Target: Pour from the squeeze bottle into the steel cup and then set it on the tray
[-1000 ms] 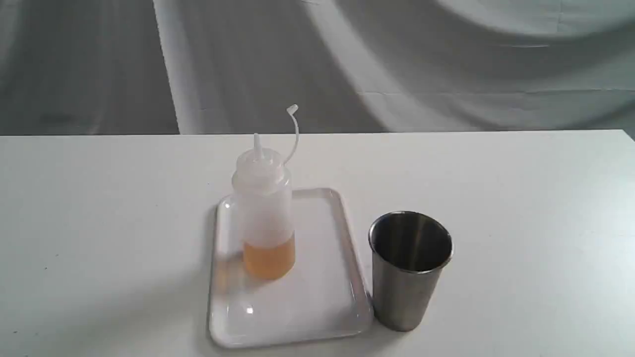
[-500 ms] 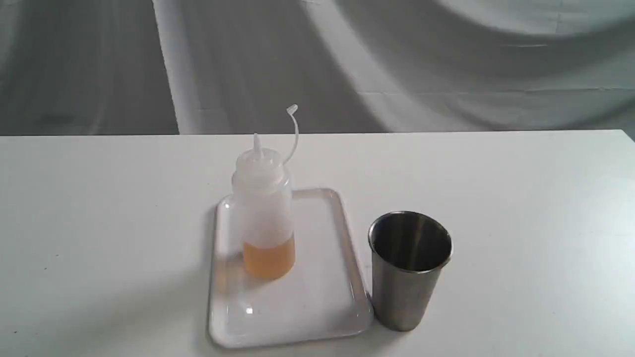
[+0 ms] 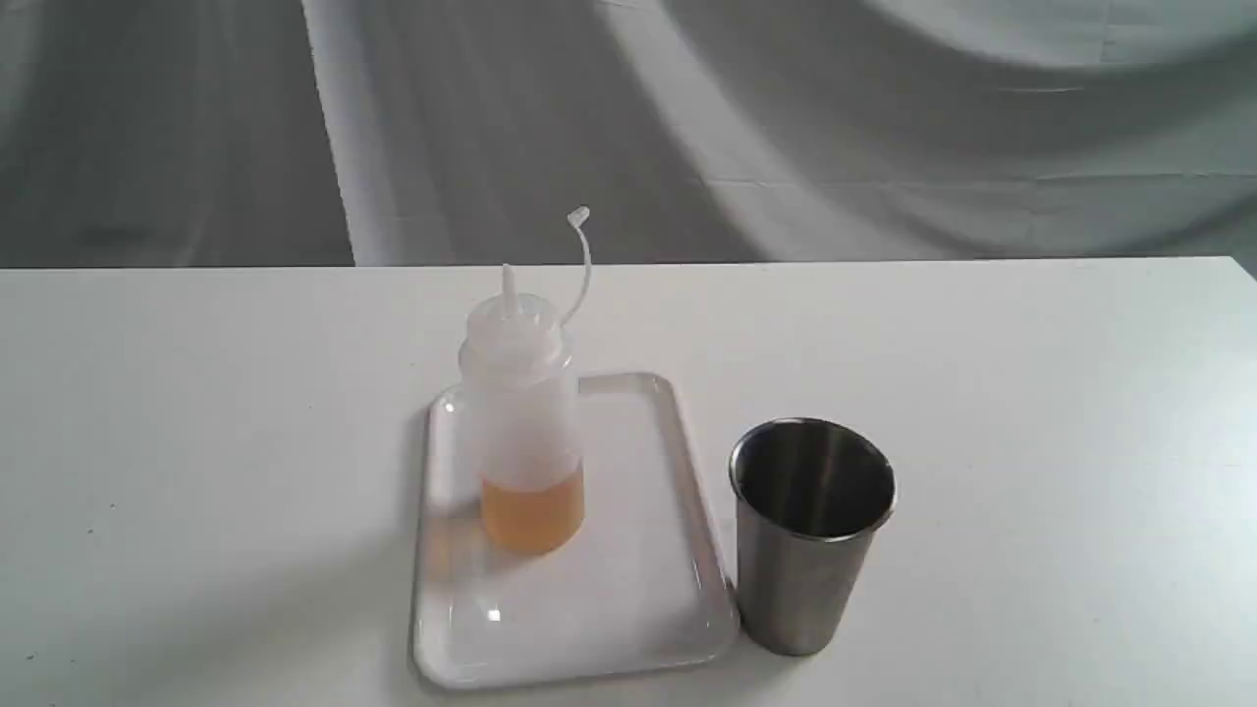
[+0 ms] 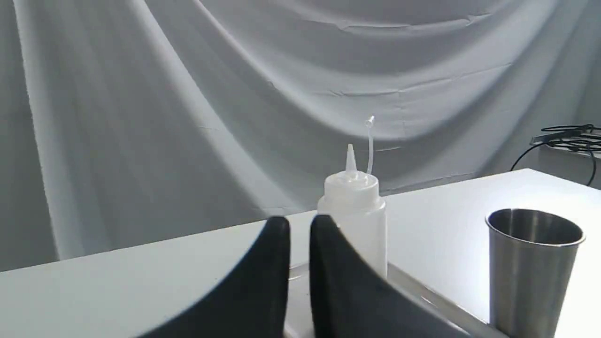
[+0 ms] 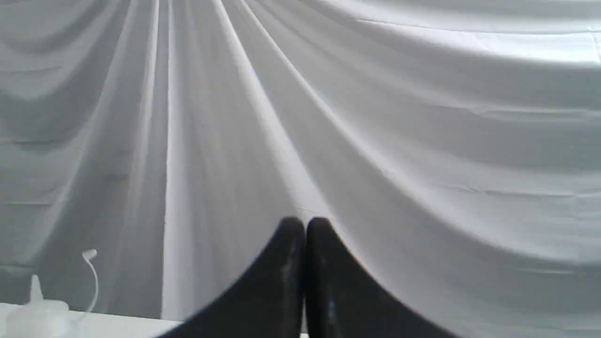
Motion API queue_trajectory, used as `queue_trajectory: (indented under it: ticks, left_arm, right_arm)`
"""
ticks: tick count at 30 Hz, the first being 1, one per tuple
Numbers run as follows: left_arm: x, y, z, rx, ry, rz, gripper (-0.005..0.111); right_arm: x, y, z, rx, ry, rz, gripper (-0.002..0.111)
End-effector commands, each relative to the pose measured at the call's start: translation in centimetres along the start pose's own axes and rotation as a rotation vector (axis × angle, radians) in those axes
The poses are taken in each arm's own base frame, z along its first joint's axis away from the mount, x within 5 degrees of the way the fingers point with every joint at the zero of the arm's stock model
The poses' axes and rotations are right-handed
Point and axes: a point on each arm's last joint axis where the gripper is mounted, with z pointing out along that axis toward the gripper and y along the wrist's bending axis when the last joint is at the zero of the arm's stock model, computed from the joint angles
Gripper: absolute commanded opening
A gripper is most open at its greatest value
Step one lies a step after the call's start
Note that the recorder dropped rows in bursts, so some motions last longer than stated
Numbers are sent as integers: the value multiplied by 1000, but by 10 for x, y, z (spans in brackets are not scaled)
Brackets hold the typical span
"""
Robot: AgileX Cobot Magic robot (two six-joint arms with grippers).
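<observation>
The squeeze bottle (image 3: 523, 422) stands upright on the white tray (image 3: 628, 609), with amber liquid in its lower part and its cap strap curling up. Right of the tray, touching or nearly touching its edge, stands the steel cup (image 3: 810, 535). No gripper shows in the exterior view. In the left wrist view my left gripper (image 4: 299, 225) is nearly shut with a narrow gap and holds nothing; the squeeze bottle (image 4: 357, 211) and the steel cup (image 4: 533, 267) lie beyond it. In the right wrist view my right gripper (image 5: 305, 225) is shut and empty, raised, with the bottle's top (image 5: 37, 310) at the edge.
The white table (image 3: 1031, 393) carries the tray and cup near its front middle. A grey draped cloth (image 3: 786, 128) hangs behind the table's far edge. Black cables (image 4: 563, 136) lie on a surface past the table's end in the left wrist view.
</observation>
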Motion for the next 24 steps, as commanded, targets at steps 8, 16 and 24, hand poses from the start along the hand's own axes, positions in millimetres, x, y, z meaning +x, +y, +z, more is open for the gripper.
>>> queue_trajectory:
  ticks: [8,16,24]
  left_arm:
    - [0,0,0,-1,-10,4,8]
    - [0,0,0,-1,-10,4,8]
    - [0,0,0,-1,-10,4,8]
  right_arm:
    - [38,-9,-24,150,2,-46,0]
    - [49,-11,-26,183,86,-63,0]
    - [51,-12,-26,188,119,-121,0]
